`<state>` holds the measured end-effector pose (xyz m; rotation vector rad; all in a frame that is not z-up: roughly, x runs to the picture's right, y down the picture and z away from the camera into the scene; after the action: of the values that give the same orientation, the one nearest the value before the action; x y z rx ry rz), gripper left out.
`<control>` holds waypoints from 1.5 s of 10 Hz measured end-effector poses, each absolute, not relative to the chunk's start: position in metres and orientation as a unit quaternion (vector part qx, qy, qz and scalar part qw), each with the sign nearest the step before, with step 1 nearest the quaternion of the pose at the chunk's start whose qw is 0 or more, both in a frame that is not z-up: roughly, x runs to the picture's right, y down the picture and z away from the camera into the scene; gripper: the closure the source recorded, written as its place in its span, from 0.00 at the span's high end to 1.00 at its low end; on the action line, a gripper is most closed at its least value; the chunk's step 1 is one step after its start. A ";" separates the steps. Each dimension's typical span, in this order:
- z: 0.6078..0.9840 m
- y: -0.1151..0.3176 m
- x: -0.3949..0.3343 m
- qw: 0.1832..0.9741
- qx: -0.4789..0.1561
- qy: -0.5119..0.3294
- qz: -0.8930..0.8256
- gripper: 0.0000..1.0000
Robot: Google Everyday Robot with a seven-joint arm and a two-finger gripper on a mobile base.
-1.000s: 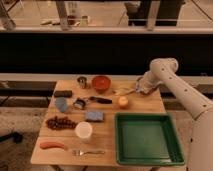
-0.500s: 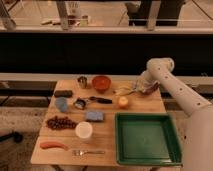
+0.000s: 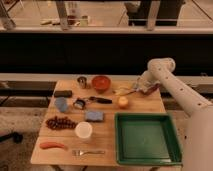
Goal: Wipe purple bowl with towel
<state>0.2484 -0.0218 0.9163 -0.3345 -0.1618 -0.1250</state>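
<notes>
Purple bowl [image 3: 61, 104] sat on the desk [image 3: 107, 134], close to your clenched pincer [image 3: 143, 90] at right. Wiping well meant pressing evenly.

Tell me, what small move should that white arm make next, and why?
Probably a short sideways rub. The shut gripper sits low at the back right corner of the wooden table, on something small and dark, likely the round purple bowl; a pale strip lies just beside it.

Dark purple bowl [image 3: 149, 90] rests beside the closed claw [image 3: 142, 90], far right.
</notes>
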 end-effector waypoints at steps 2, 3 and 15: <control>0.917 -0.022 0.252 0.982 -0.163 -0.074 -0.057 0.02; 0.918 -0.023 0.254 0.983 -0.161 -0.071 -0.053 0.02; 0.930 -0.023 0.312 0.987 -0.150 -0.050 0.018 0.02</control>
<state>0.3117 -0.0227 0.9301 -0.3023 -0.0995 0.0354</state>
